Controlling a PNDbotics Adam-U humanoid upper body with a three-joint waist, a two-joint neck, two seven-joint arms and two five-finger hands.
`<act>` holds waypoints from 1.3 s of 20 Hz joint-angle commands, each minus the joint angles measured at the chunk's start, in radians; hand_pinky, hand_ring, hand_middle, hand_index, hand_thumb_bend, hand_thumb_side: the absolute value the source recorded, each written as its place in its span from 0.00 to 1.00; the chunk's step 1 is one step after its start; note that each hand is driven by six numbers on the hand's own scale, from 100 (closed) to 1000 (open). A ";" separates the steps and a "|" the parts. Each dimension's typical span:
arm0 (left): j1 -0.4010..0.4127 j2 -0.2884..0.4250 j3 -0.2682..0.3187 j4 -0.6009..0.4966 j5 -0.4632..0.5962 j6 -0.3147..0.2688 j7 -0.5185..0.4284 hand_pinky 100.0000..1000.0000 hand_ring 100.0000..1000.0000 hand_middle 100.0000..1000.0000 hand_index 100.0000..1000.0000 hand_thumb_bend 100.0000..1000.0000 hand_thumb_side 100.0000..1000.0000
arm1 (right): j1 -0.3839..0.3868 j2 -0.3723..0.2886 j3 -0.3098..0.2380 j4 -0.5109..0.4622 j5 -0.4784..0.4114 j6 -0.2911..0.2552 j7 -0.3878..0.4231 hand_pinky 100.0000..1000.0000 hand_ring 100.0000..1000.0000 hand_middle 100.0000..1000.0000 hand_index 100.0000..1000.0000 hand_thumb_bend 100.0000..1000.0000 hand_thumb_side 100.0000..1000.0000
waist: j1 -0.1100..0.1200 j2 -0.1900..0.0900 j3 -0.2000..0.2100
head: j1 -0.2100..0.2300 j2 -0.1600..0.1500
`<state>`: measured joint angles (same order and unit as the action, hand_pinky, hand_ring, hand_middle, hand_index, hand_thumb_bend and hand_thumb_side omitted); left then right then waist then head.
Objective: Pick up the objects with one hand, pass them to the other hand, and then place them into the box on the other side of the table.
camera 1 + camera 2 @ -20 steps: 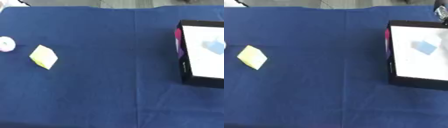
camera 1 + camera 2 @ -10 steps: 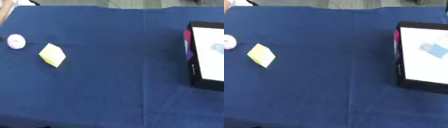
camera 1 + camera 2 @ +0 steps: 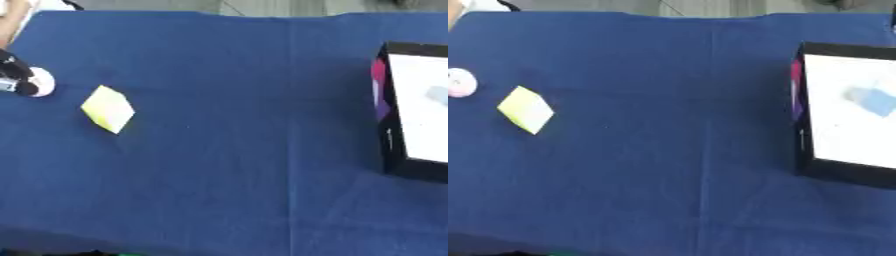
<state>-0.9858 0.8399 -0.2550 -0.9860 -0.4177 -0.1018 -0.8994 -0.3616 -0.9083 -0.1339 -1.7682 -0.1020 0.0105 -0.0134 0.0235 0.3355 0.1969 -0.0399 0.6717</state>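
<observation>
Since a second ago the whole view has slid sideways, which is head motion: block and box keep their places on the cloth. One real change: a dark shape, black with a silver glint, now shows at the far left edge of the left eye view. Taken as the left robot hand (image 3: 10, 67).

- Left robot hand: only a sliver in view, against the pale round thing (image 3: 40, 82). Touching or just beside, cannot tell. Open or closed, cannot tell. The right eye view does not show it.
- Right robot hand: only a sliver, at the top right edge of the right eye view.
- Round thing: whitish-pink, far left of the surface (image 3: 227, 165), nearest the incoming arm, so likely the first pick.
- Yellow block (image 3: 107, 109): just right of the round thing, corner-on, apart from it, untouched.
- Box (image 3: 800, 135): black walls, white floor, far right edge, well apart from both things. That gap is likely why a hand-over is called for; the left arm probably cannot reach it.
- Blue piece (image 3: 872, 100) lies on the box floor; something magenta shows against its near wall.

Judgement: early in a cycle, approach to grasp. Nothing lifted; hand-over and placing not yet begun.
</observation>
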 commanded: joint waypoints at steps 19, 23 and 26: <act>-0.142 -0.156 -0.113 0.071 -0.202 0.074 0.021 0.90 0.89 0.77 0.85 0.70 0.89 | -0.028 -0.038 -0.012 0.036 -0.042 0.026 -0.033 1.00 1.00 1.00 1.00 0.00 0.41 | 0.023 -0.033 0.000 | -0.021 0.020; -0.144 -0.174 -0.113 0.101 -0.255 0.070 0.042 0.90 0.89 0.78 0.86 0.71 0.87 | -0.027 -0.037 -0.011 0.032 -0.045 0.024 -0.032 1.00 1.00 1.00 1.00 0.00 0.40 | 0.022 -0.032 -0.001 | -0.040 0.014; -0.148 -0.186 -0.116 0.116 -0.293 0.075 0.068 0.89 0.89 0.78 0.86 0.72 0.86 | -0.024 -0.035 -0.012 0.032 -0.048 0.025 -0.034 1.00 1.00 1.00 1.00 0.00 0.41 | 0.024 -0.032 0.004 | -0.061 0.012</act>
<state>-1.1094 0.6354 -0.3769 -0.8711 -0.6926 -0.0274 -0.8431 -0.3780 -0.9084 -0.1344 -1.7254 -0.1439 0.0354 -0.0447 0.0481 0.3333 0.1999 -0.0915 0.6920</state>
